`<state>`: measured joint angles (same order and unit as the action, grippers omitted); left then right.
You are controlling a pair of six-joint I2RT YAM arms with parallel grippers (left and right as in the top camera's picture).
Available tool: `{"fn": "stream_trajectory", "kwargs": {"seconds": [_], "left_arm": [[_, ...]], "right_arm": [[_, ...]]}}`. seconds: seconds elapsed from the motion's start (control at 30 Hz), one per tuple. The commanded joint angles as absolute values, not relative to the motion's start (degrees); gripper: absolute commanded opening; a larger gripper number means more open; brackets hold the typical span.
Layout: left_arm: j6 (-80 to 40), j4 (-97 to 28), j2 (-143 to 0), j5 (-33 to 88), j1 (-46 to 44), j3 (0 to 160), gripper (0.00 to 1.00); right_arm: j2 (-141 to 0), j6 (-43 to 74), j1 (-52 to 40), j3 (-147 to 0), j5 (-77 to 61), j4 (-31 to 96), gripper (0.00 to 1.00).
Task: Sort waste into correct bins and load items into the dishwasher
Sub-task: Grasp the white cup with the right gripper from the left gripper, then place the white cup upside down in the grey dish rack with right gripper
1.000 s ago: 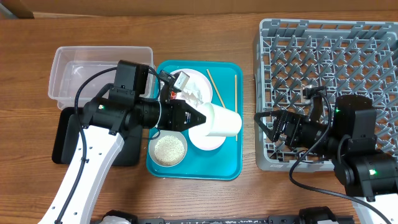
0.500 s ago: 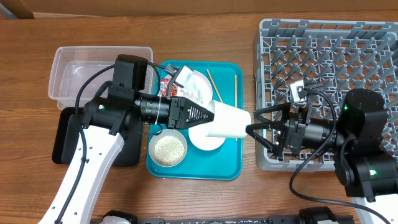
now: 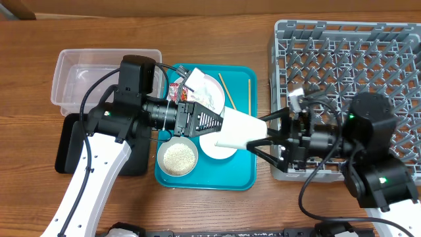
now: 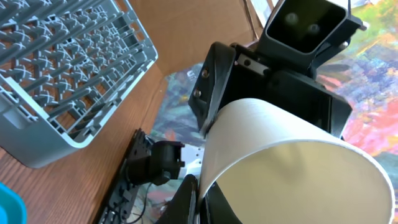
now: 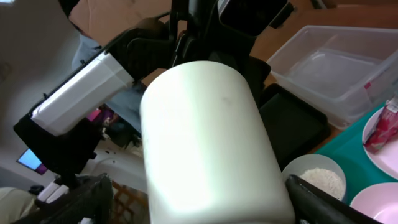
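My left gripper [image 3: 220, 125] is shut on the rim of a white cup [image 3: 241, 130] and holds it sideways above the teal tray. In the left wrist view the jaws [image 4: 202, 199] pinch the cup wall [image 4: 292, 162]. My right gripper [image 3: 268, 136] is open, with one finger on each side of the cup's far end. In the right wrist view the cup [image 5: 205, 124] fills the gap between the spread fingers [image 5: 208, 208]. A bowl of white rice [image 3: 178, 158], a red wrapper [image 3: 175, 91], a white tissue on a plate [image 3: 209, 93] and two chopsticks [image 3: 227, 93] lie on the tray.
The grey dish rack [image 3: 348, 59] stands at the right. The clear tub [image 3: 79, 76] and the black tray [image 3: 68, 141] are at the left, partly under my left arm. The teal tray [image 3: 237, 178] also holds a pale pink dish [image 3: 214, 150] below the cup.
My right gripper has swung left from the rack edge and begun to close around the cup's end. My left gripper has carried the cup a little to the right.
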<state>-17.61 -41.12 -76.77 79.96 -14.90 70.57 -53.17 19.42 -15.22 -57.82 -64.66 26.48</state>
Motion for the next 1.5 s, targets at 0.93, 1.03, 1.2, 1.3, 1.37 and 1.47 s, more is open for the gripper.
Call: {"fn": "stream_trajectory", "kwargs": {"seconds": [0.93, 1.03, 1.2, 1.3, 1.37, 1.47], "left_arm": [[-17.5, -52.0, -76.8, 44.5, -15.4, 71.1, 0.85], [-16.7, -52.1, -76.8, 44.5, -15.4, 71.1, 0.84], [-16.7, -52.1, -76.8, 44.4, -15.4, 71.1, 0.84], [-16.7, -52.5, -76.8, 44.4, -15.4, 71.1, 0.83], [-16.7, -53.0, -76.8, 44.3, -15.4, 71.1, 0.82], [-15.2, -54.4, -76.8, 44.3, -15.4, 71.1, 0.81]], "right_arm": [[-46.6, 22.9, -2.0, -62.9, -9.0, 73.6, 0.48], [-49.8, 23.6, -2.0, -62.8, -8.4, 80.2, 0.48], [-57.7, 23.9, -2.0, -62.8, -8.3, 82.7, 0.48], [-63.1, 23.9, -2.0, -62.8, -7.7, 80.9, 0.48], [-66.7, 23.9, -2.0, -62.8, -7.8, 79.8, 0.49], [-70.6, 23.8, -2.0, -62.8, -8.1, 80.2, 0.64]]}}
